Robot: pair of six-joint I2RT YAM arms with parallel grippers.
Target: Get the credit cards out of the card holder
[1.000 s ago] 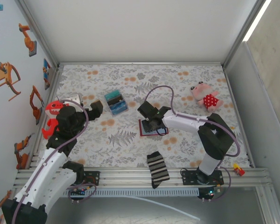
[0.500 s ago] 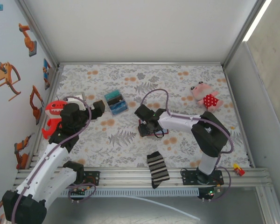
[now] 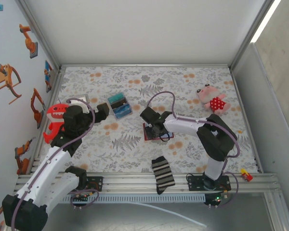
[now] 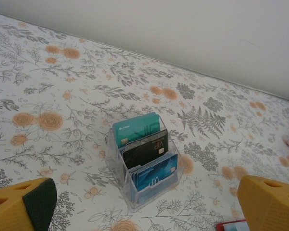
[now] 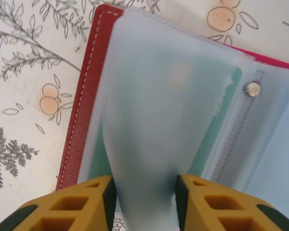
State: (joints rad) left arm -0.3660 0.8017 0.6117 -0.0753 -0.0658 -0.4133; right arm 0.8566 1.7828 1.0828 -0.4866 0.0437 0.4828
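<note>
The dark-red card holder (image 3: 148, 136) lies open mid-table, with its red cover (image 5: 82, 110) flat on the cloth. My right gripper (image 3: 156, 126) stands over it. In the right wrist view the right gripper (image 5: 143, 202) is part open around a translucent blue-grey pocket leaf (image 5: 159, 110), which is lifted off the wallet. A teal credit card (image 5: 229, 101) shows through the pockets behind it. My left gripper (image 3: 102, 111) hangs open to the left; seen from its wrist, the left gripper (image 4: 144, 204) holds nothing. A corner of the card holder (image 4: 231, 225) peeks in at the bottom.
A clear stand (image 3: 119, 105) with teal, black and blue cards (image 4: 144, 159) sits in front of the left gripper. A striped sock (image 3: 163, 174) lies near the front rail, a pink plush (image 3: 211, 98) at the right, a red shark toy (image 3: 55, 120) by the left wall.
The right arm lowered its gripper slightly over the wallet. The left arm shifted a little and has since held still.
</note>
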